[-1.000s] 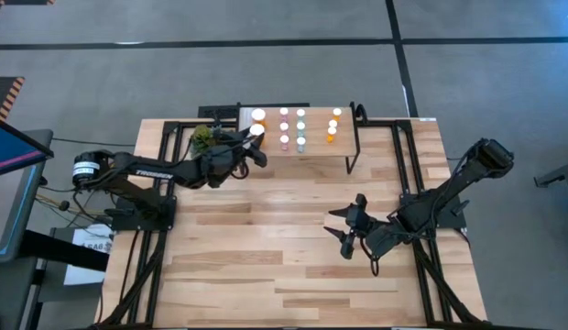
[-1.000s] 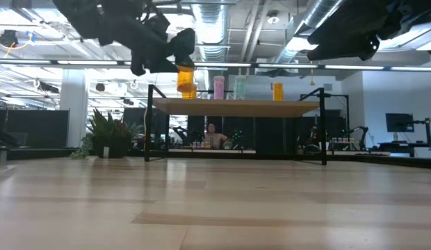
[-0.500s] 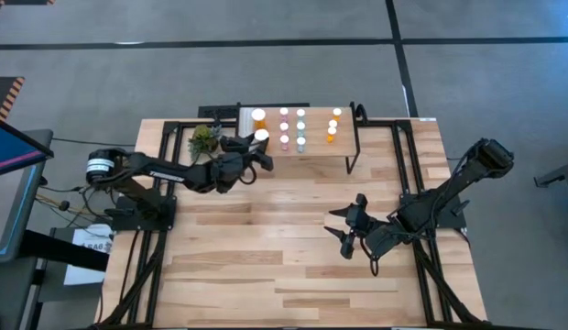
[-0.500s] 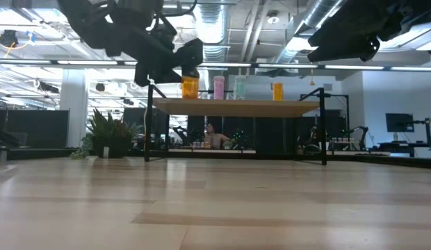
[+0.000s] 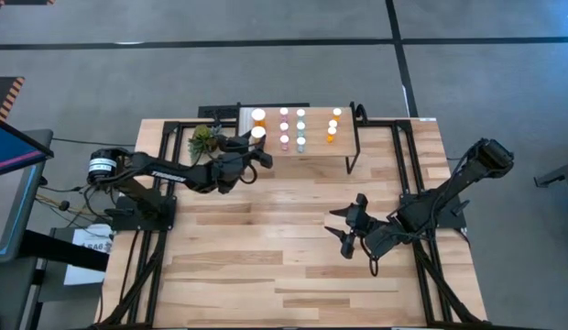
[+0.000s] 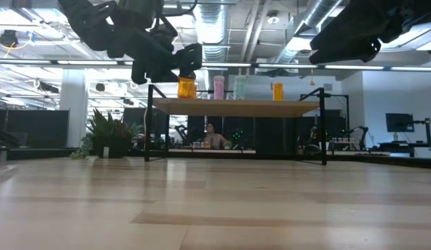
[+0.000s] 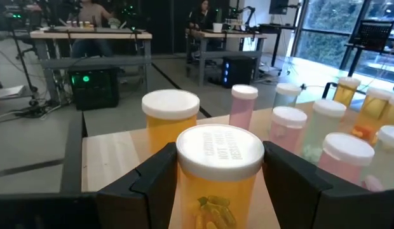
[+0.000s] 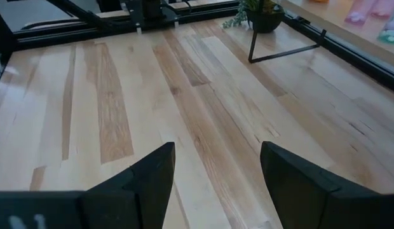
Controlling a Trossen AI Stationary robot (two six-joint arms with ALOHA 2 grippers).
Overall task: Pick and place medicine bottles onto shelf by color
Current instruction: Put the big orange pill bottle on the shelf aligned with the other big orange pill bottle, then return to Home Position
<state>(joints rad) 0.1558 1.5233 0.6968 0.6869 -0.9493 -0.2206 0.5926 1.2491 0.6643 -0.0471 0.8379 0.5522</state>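
My left gripper point(image 7: 219, 191) clamps a large orange bottle point(image 7: 218, 184) at the white end of the shelf point(image 5: 344, 133), just in front of its twin point(image 7: 169, 124). My left wrist view alone shows the fingers against its sides. My right gripper point(image 5: 346, 229) waits spread wide, well clear of the shelf.

Shelf at far table edge, bottles on top, left arm at its left end, right arm apart.

Shelf point(image 5: 307, 147) stands at the table's point(image 5: 293, 266) far edge; small bottles point(image 5: 300, 126) sit in rows on it, one large bottle point(image 5: 258, 116) at the left end. Left gripper point(image 5: 257, 147) is at that left end, a second large bottle point(image 7: 217, 175) between its fingers, just before the first. Plant point(image 5: 203, 138) is left of the shelf. Right gripper point(image 5: 346, 225) hangs over mid-table, well apart.
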